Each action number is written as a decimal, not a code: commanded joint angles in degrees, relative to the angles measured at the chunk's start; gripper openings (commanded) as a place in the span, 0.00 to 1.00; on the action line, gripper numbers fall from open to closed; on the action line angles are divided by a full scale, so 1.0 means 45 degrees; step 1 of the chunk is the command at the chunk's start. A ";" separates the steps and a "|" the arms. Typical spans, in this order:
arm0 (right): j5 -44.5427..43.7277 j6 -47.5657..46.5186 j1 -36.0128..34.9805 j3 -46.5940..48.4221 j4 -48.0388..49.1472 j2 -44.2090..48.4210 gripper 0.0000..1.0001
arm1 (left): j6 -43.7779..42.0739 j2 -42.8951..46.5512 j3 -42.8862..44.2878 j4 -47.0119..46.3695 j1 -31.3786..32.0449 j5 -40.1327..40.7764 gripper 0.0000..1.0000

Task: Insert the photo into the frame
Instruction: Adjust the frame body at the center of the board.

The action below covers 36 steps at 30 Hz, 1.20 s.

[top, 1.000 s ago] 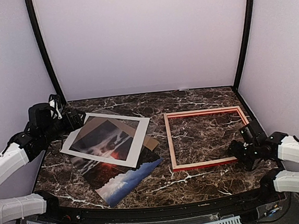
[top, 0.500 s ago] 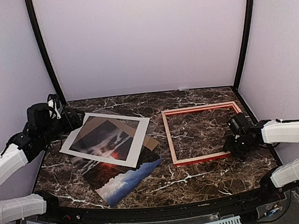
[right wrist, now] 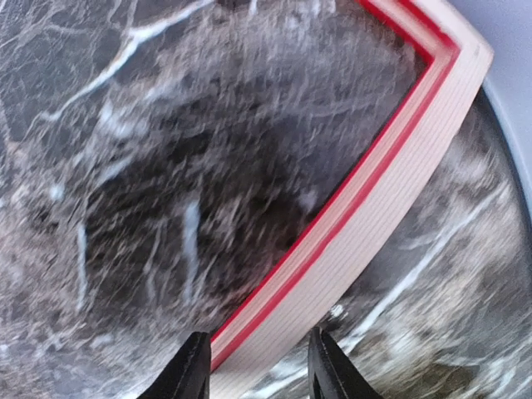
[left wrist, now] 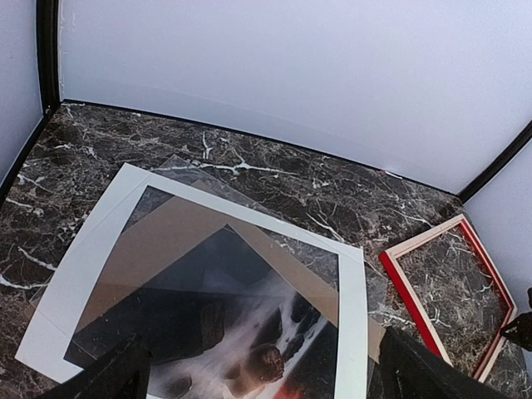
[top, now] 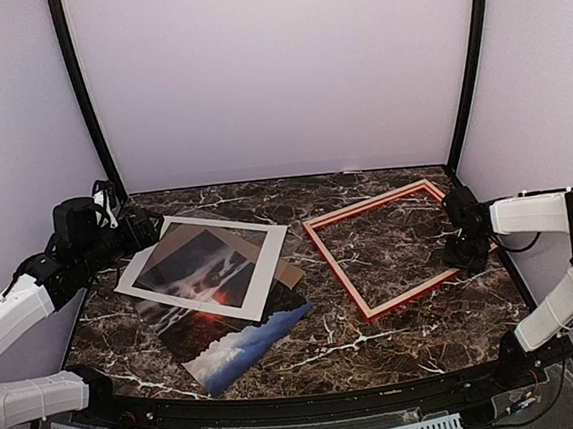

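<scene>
R pincer (right wrist: 258, 370): clamped on frame (right wrist: 391, 191) rail near corner.
L pincer (left wrist: 266, 366): spread wide, near mat (left wrist: 91, 249).
Photo (top: 248, 343): partly under mat.

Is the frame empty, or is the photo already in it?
Empty. Through the frame only bare marble tabletop shows; the photo lies apart to its left, partly under the white mat.

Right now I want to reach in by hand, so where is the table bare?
The table is bare inside the frame, along the near edge between the photo and the frame, and in the back strip behind the mat. The left half is crowded: mat, photo and brown board overlap.
</scene>
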<state>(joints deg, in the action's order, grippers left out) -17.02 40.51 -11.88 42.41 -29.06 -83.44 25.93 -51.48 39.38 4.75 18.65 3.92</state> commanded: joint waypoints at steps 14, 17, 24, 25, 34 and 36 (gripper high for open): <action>-0.0295 -0.3368 0.1430 0.2396 -0.0574 -0.2437 0.43 | 0.0027 -0.0786 0.0209 -0.0424 0.0073 -0.0089 0.99; 0.0161 -0.2988 0.1429 0.2226 -0.0521 -0.1755 0.53 | 0.0024 -0.0759 0.0132 -0.0562 0.0073 -0.0061 0.99; 0.0092 -0.1745 0.1421 0.1243 -0.0402 -0.0232 0.70 | 0.0120 -0.0877 0.0141 -0.0568 0.0093 -0.0282 0.99; 0.0217 -0.1548 0.1433 0.1042 -0.0308 0.0001 0.71 | 0.0118 -0.0870 0.0129 -0.0588 0.0093 -0.0284 0.99; 0.1621 -0.0563 0.1429 -0.0447 0.1026 0.0149 0.83 | 0.0193 -0.0824 -0.0018 -0.0803 0.0093 -0.0511 0.99; 0.1464 -0.0635 0.1429 -0.0443 0.1082 -0.0044 0.81 | 0.0209 -0.0815 -0.0034 -0.0834 0.0093 -0.0531 0.99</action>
<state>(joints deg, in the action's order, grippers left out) -11.68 36.16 -5.52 40.97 -27.64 -82.43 26.24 -55.64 39.38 2.70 18.65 2.37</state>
